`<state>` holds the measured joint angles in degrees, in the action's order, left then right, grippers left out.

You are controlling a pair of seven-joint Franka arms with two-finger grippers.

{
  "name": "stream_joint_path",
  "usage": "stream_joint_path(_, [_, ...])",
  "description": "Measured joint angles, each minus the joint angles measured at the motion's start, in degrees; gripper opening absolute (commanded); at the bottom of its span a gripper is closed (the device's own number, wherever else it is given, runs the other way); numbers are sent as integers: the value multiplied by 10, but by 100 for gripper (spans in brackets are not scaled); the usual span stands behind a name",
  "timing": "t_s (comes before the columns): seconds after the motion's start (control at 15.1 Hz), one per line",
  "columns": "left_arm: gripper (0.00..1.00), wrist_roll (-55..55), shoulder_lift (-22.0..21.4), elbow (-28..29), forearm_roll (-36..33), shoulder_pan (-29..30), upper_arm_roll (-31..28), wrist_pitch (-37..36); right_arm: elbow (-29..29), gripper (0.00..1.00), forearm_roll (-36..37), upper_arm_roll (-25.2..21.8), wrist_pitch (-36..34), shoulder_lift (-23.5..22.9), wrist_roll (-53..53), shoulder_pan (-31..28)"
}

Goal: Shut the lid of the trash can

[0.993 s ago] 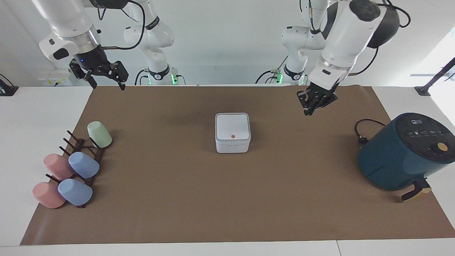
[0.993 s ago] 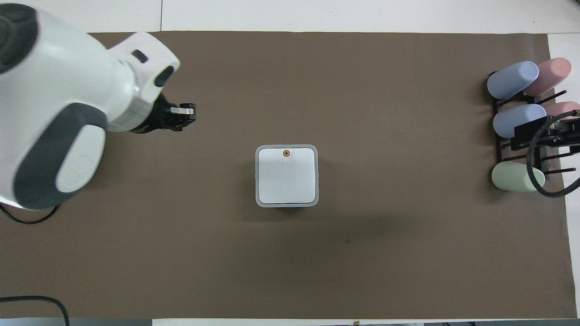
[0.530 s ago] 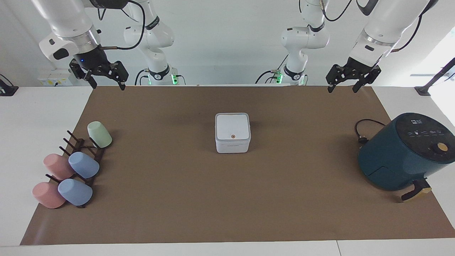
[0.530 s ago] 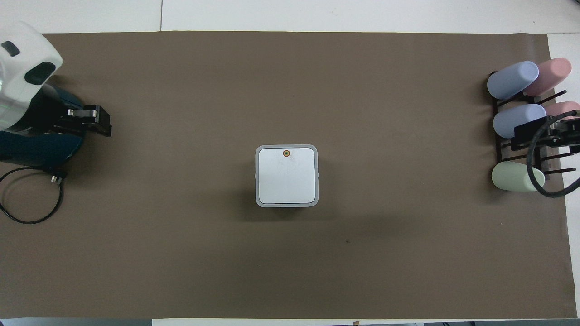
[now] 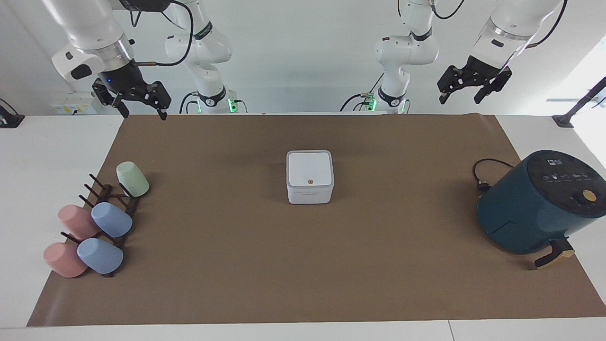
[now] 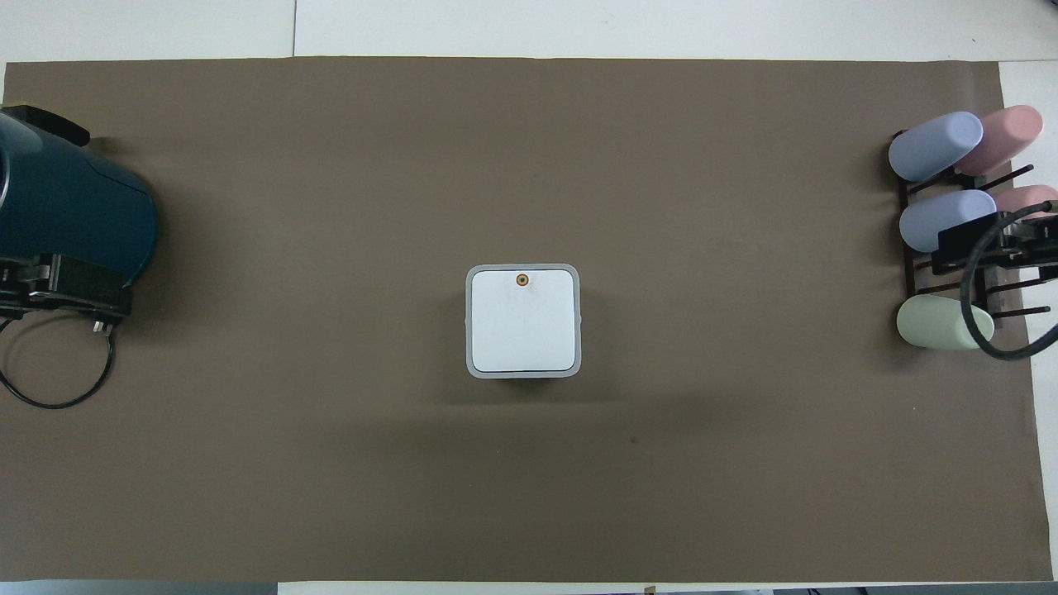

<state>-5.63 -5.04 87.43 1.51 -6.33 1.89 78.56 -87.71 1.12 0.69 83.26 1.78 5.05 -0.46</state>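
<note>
The trash can (image 5: pixel 309 192) is a small white cube in the middle of the brown mat; it also shows in the overhead view (image 6: pixel 522 373). Its lid (image 5: pixel 309 169) lies flat and shut on top, orange dot on the edge farther from the robots; it shows in the overhead view too (image 6: pixel 522 322). My left gripper (image 5: pixel 461 97) is open and empty, high in the air over the mat's edge at the left arm's end, well apart from the can; in the overhead view it (image 6: pixel 62 289) overlaps the air fryer. My right gripper (image 5: pixel 143 112) is open and empty and waits over the right arm's end; from overhead it (image 6: pixel 984 244) hangs over the cup rack.
A teal air fryer (image 5: pixel 539 203) with a black cable (image 5: pixel 483 173) stands at the left arm's end. A dark cup rack (image 5: pixel 111 208) with several pastel cups stands at the right arm's end. The brown mat (image 5: pixel 303 265) covers most of the table.
My left gripper has risen and swung away from the mat beside the can toward the left arm's end of the table. The can, lid and right arm have not moved.
</note>
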Motion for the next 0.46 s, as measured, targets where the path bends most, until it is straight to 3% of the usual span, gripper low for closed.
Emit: stream_joint_path(0.46, [100, 0, 16, 1, 10, 16, 6, 15, 0, 100, 0, 0, 0, 0, 0, 0])
